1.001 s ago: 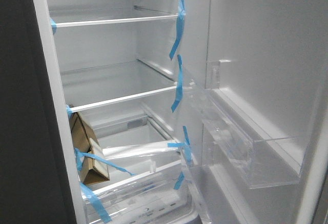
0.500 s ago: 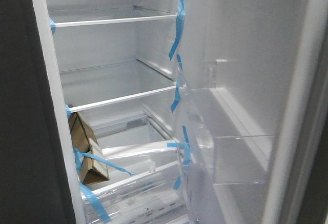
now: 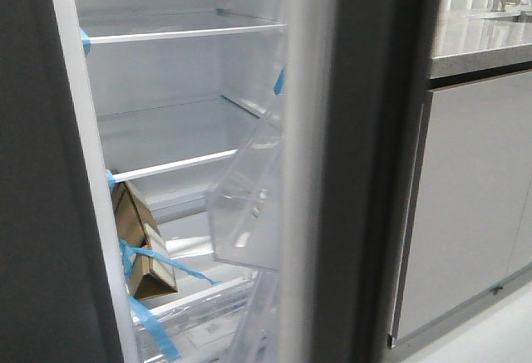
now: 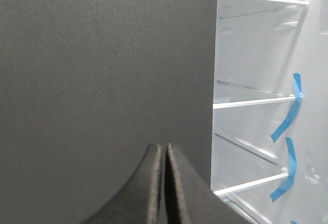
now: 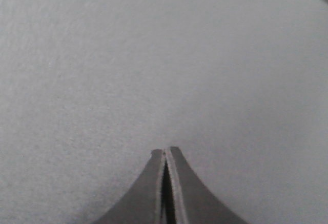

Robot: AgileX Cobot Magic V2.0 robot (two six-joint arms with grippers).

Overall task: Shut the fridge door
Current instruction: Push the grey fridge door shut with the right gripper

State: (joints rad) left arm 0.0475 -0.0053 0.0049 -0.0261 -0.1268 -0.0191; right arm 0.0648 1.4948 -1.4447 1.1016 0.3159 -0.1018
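The fridge door [image 3: 374,172] stands nearly edge-on in the middle of the front view, blurred. Its dark grey outside faces right and its white lining edge [image 3: 307,130] faces left. A clear shelf bin [image 3: 249,205] on the door sticks out towards the open fridge interior. A matte grey surface, which I take for the door's outside [image 5: 154,55], fills the right wrist view. My right gripper [image 5: 165,149] is shut, with its tips close to or against it. My left gripper [image 4: 165,146] is shut and empty in front of the neighbouring dark grey panel [image 4: 102,70]. Neither gripper shows in the front view.
The neighbouring dark panel [image 3: 33,213] and a pale strip border the interior on the left. Inside are glass shelves [image 3: 183,26], blue tape [image 3: 158,259] and a cardboard box [image 3: 141,247]. A light grey kitchen cabinet [image 3: 474,197] under a stone counter [image 3: 482,39] stands on the right.
The fridge door has swung left towards the fridge. Its white inside faced the camera before and is now edge-on. The cabinet and counter behind it have come into view.
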